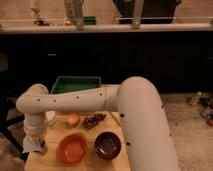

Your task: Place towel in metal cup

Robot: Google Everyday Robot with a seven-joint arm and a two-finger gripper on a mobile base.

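My white arm (pixel 85 100) reaches from the right across the wooden table (pixel 90 162) and bends down at the left. The gripper (pixel 34 141) points down at the table's front left corner. It is shut on a pale towel (pixel 30 145) that hangs from it. A small dark metal cup (pixel 43 148) stands right beside the towel, on its right and partly hidden by it. The towel's lower edge hangs at about the height of the cup.
An orange bowl (pixel 72 148) and a dark brown bowl (pixel 107 145) stand at the front. Grapes (pixel 93 120), an apple (pixel 74 119) and a white cup (pixel 50 118) lie behind them. A green bin (pixel 76 83) stands at the back. A dark counter runs behind.
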